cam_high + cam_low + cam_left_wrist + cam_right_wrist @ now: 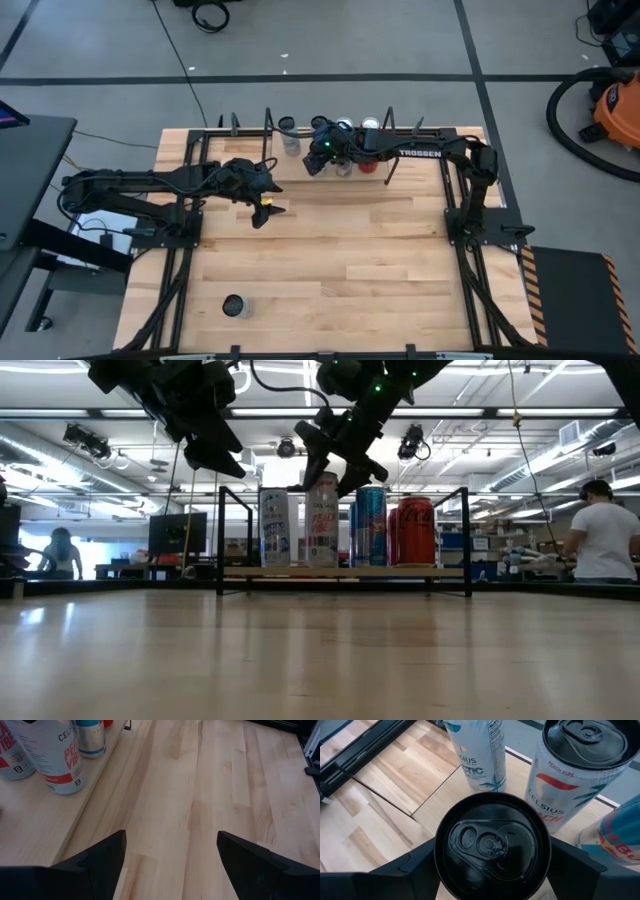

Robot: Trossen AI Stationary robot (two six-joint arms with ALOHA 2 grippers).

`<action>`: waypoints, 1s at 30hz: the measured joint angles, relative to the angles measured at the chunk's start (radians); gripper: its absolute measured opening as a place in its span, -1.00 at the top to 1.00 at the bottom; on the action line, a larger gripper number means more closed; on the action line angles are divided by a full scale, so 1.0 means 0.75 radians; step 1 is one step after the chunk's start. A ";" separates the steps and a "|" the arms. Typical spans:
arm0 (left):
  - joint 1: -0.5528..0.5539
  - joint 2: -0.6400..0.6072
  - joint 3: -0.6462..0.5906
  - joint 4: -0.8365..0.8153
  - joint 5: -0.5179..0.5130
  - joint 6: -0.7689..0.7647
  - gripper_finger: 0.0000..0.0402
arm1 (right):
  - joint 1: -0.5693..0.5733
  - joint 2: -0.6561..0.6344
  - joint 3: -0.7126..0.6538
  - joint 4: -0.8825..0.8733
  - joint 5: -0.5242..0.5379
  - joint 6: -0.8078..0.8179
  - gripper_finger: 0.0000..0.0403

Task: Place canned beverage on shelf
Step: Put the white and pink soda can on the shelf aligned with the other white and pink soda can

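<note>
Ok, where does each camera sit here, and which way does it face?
High: above the table, looking straight down; both arms show, left gripper open over the tabletop, right gripper at the shelf.
Low: at tabletop height, facing the shelf; both arms come in from above.
Left wrist: on the left arm, looking down at bare tabletop past its own fingers.
Right wrist: on the right arm, looking down onto a black-topped can.
Shared: the peach Celsius can shows in low and both wrist views.

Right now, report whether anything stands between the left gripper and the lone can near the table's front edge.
Nothing visible does. The left gripper hangs open over the tabletop, and only bare wood lies between it and the can. The right gripper is off at the shelf.
</note>
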 joint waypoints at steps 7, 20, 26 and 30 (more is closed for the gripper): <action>0.000 0.000 0.000 -0.011 0.000 0.000 -0.56 | 0.000 0.000 0.000 0.008 -0.029 0.005 -0.53; 0.000 0.000 0.000 -0.011 0.000 0.000 -0.56 | -0.026 -0.002 0.001 0.011 -0.037 0.030 -0.53; 0.000 0.000 0.000 -0.022 0.000 0.000 -0.56 | -0.027 -0.002 0.001 0.011 -0.037 0.008 -0.53; 0.000 0.000 0.000 -0.022 0.000 0.000 -0.56 | -0.027 -0.002 0.001 0.011 -0.039 -0.012 -0.58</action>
